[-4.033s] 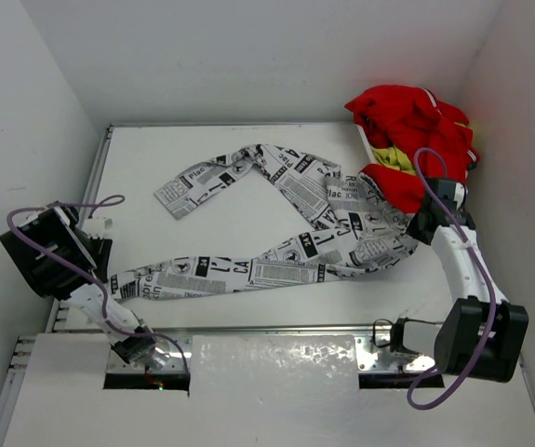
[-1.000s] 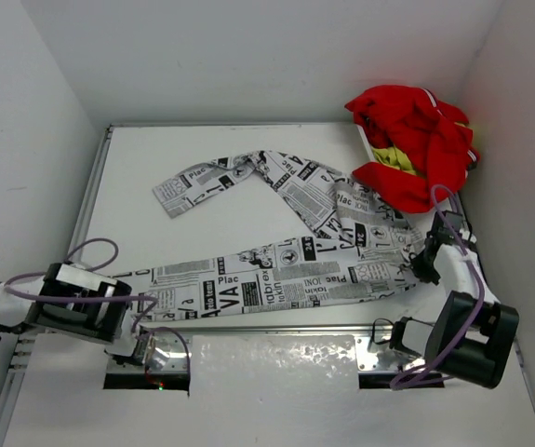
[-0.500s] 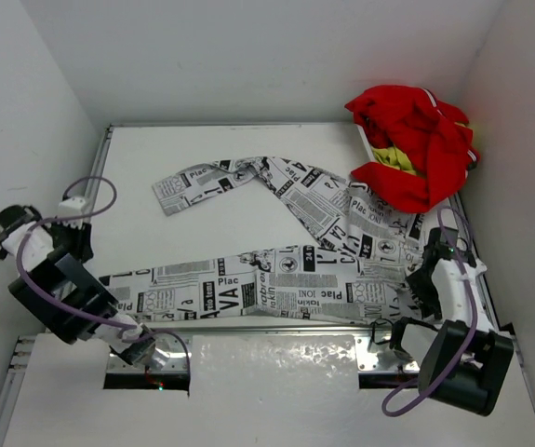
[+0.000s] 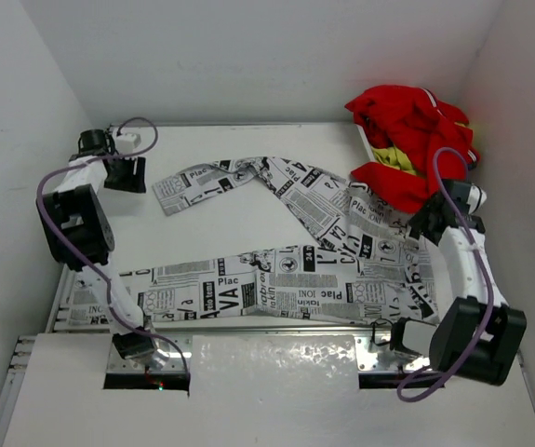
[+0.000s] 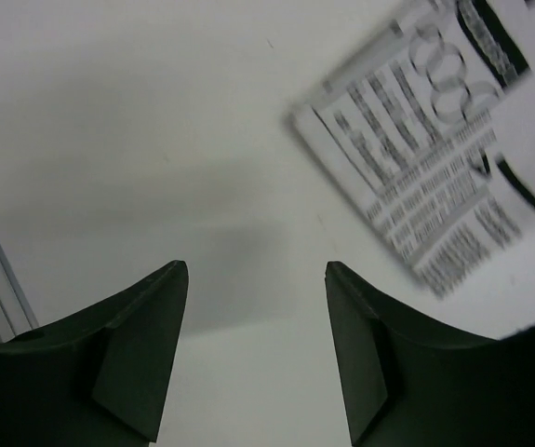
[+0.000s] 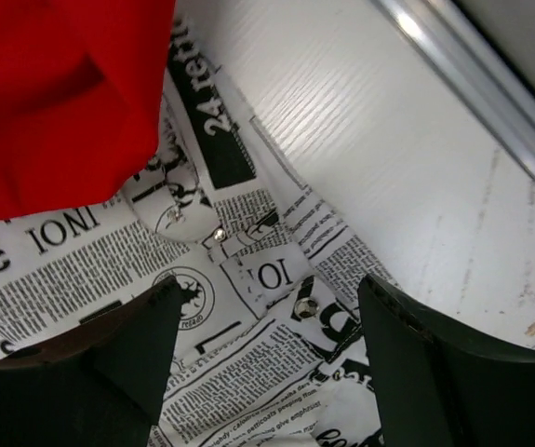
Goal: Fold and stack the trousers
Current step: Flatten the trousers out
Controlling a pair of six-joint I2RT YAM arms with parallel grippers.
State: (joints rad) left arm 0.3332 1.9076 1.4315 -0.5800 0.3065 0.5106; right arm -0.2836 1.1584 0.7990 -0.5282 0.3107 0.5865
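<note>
A: Across the worktop, waist at the right edge, the trousers (image 4: 276,277) are spread in a V. Advice?
B: The far hem (image 4: 169,200) is best pinched squarely by the open left gripper (image 5: 256,279) beside it. The right gripper (image 6: 267,289), also open, is poised over the waist.

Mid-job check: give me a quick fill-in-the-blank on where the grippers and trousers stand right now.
1. The left gripper and right gripper are both ____, holding nothing.
2. The left gripper hangs beside the cuff of the trousers' ____ (near/far) leg.
3. The heap of clothes lying partly over the trousers' waist end is coloured ____.
Missing words: open; far; red.
</note>
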